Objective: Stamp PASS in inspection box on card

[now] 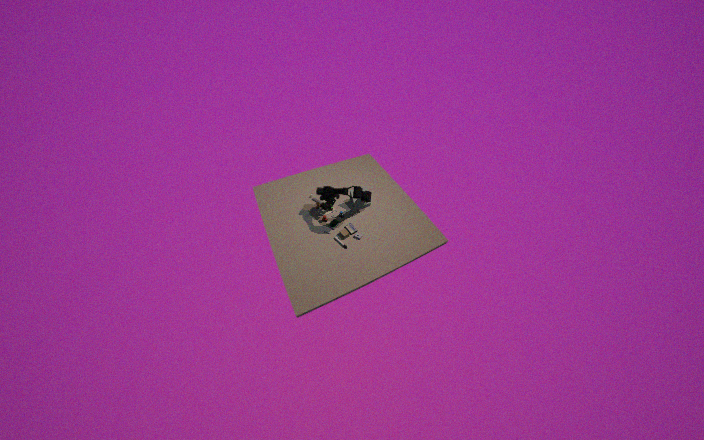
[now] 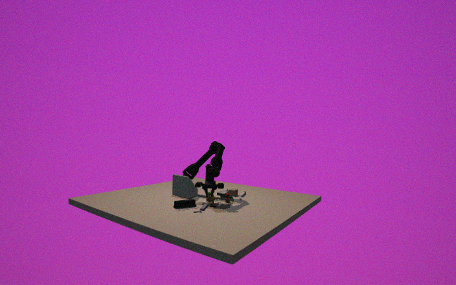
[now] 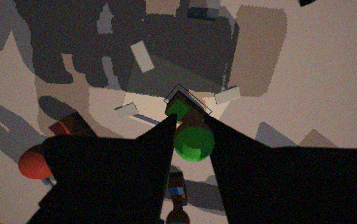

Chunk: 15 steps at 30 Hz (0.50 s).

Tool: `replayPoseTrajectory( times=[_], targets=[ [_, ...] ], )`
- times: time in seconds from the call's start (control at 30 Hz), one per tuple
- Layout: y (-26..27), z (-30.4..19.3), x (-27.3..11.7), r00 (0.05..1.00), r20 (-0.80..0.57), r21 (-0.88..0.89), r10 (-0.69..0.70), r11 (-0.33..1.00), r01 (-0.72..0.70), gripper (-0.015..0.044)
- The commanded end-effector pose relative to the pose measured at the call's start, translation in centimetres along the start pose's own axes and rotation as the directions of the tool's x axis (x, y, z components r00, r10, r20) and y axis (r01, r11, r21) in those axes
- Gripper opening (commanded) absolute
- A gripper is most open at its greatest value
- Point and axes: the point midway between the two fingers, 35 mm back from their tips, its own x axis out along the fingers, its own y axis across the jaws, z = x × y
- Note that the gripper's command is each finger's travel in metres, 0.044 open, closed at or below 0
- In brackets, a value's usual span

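End effector: my gripper (image 1: 331,208) (image 2: 210,193) (image 3: 190,119) is clamped on the green-knobbed stamp (image 2: 210,195) (image 3: 194,143). In the wrist view the fingers bracket its neck from 9 and 3 o'clock. Lettering on the stamp is too small to tell.

Position: the stamp is over the card (image 3: 150,102), with a dark angular outline around its foot. I cannot tell whether its face touches the card. Much of the card lies in shadow, and the stamp hides part of it.

Clearances, wrist view, clock centred on the green knob:
- Pale blocks sit at 11 o'clock (image 3: 142,56), 10 o'clock (image 3: 126,109) and 1 o'clock (image 3: 227,95), around the card's margins.
- The red-knobbed stamp (image 2: 227,197) (image 3: 35,164) is between 8 and 9 o'clock, close by the finger on that side.
- The blue-marked stamp (image 3: 177,190) is at 6 o'clock, behind the fingers.
- Lateral room is wider toward 2 o'clock than toward 9.

Exterior view, same centre: a grey upright panel (image 2: 182,186) stands between 9 and 10 o'clock, a black block (image 2: 184,203) at 8, and a tan block (image 2: 233,192) near 3. The bench (image 1: 387,246) (image 2: 222,230) extends well past the stamp; its nearest corner is at 5 o'clock.
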Motion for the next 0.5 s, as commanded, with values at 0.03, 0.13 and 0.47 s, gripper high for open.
replayPoseTrajectory(
  times=[0.03,0.13,0.47],
  targets=[
    [0.0,0.1,-0.7,1.0,0.004,-0.003,-0.001,1.0,0.001,0.0],
    [0.0,0.2,-1.1,1.0,0.004,-0.003,-0.002,1.0,0.002,0.0],
    [0.1,0.2,-2.7,1.0,0.005,-0.003,-0.002,1.0,0.002,0.0]
  ],
)
